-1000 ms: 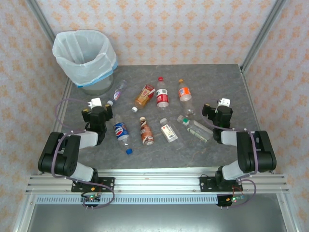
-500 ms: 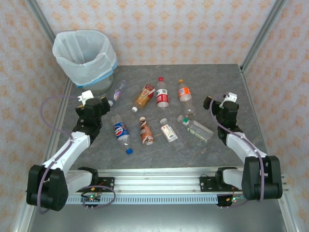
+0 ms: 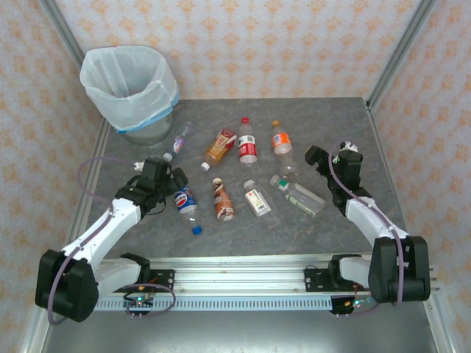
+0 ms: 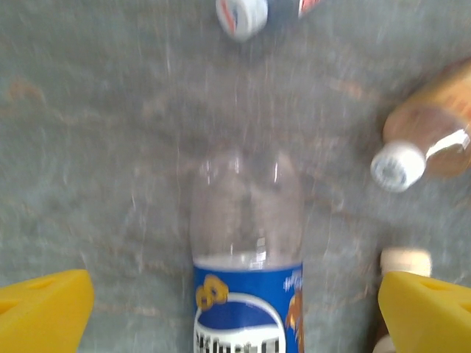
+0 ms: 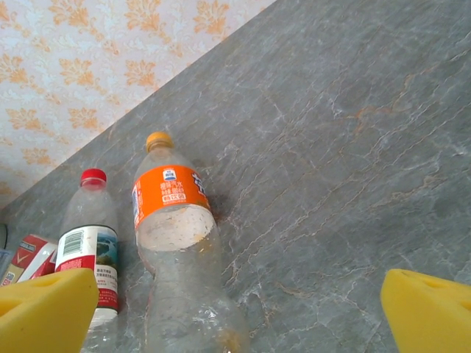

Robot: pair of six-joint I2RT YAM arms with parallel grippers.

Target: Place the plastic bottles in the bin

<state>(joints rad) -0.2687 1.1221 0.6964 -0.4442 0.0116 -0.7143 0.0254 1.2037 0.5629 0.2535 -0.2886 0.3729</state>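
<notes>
Left gripper [image 4: 235, 301]: jaws at full spread, nothing held. They straddle the blue-labelled bottle [image 4: 246, 220], which lies on its side on the grey table [image 3: 331, 118], one yellow finger on each side and neither touching it.

Right gripper [image 5: 239, 309]: also wide open and empty, hanging above the table just short of the orange-labelled bottle [image 5: 173, 213].

Task things: all the bottles lie scattered across the middle of the table. The bin [image 3: 168, 94] stands at the far left corner, well apart from most of them.

Risks, as judged:
- A round, light bottle may roll or squirt out as the jaws close, especially if they meet the clear rounded end and not the label band.
- A cream cap [image 4: 405, 259] sits just beside the left gripper's right-hand finger. It likely belongs to the brown bottle [image 3: 222, 200]. Coming down off-centre could strike or pinch it.
- The left wrist picture is blurred, so exact alignment is hard to tell.

Around:
- A brown bottle with a white cap [image 4: 397, 165] lies beyond.
- A red-capped bottle [image 5: 92, 243] lies close alongside the orange-labelled one and crowds any grasp there.
- A small clear bottle [image 3: 180, 138] lies between the left gripper and the bin.
</notes>
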